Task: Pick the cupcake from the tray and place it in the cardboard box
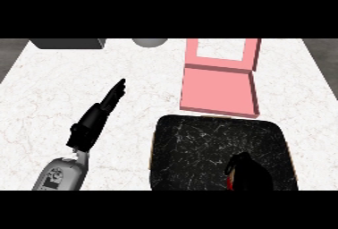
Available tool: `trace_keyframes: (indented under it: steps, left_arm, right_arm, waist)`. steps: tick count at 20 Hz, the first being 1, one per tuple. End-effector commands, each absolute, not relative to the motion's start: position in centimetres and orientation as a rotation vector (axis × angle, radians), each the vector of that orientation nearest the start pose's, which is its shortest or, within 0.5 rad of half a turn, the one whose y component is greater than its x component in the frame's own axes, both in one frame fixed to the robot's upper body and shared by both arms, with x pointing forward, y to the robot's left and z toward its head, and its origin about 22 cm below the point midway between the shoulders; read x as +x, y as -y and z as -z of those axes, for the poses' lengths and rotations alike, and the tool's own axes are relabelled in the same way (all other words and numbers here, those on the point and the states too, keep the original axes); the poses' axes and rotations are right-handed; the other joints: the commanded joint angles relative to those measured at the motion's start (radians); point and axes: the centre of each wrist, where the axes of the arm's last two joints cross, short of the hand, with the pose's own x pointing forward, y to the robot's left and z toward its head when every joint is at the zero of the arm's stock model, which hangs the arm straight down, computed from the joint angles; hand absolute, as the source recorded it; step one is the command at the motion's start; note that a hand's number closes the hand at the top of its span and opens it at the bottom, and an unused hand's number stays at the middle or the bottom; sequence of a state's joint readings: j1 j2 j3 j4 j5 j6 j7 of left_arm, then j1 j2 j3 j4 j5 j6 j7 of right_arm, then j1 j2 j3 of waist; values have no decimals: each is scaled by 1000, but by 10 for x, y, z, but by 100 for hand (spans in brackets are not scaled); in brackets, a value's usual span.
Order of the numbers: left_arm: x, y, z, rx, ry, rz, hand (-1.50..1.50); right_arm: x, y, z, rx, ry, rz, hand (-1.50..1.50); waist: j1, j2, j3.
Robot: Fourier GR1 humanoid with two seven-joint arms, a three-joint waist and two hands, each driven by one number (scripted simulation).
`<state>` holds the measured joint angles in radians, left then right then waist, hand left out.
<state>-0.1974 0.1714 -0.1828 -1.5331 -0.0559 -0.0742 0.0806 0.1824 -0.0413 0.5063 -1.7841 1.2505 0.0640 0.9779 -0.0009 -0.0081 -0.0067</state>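
White marble counter (52,89) is seen carrying a dark tray (218,143) at its near edge, with a pink box (218,91) just beyond. The cupcake (229,182), mostly hidden, is enclosed by the right hand (247,174) at the tray's near edge. The left hand (99,114) is held straight-fingered over the counter's left part. The pick appears under way; lifting toward the box is called for next.

The left hand (92,120) is black and long, with thin black fingers (116,91). Behind it is a shiny grey forearm (61,175) with small dark marks on it. The right hand (249,174) is black too.
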Motion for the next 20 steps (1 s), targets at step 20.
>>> trace_keyframes:
  steps: [20]
  left_arm:
    - [279, -218, -52, -42, 1588, 446, 0]
  right_arm:
    - [161, 73, -154, -1048, 1594, -1102, 150]
  waist:
    - [-3, 4, 6]
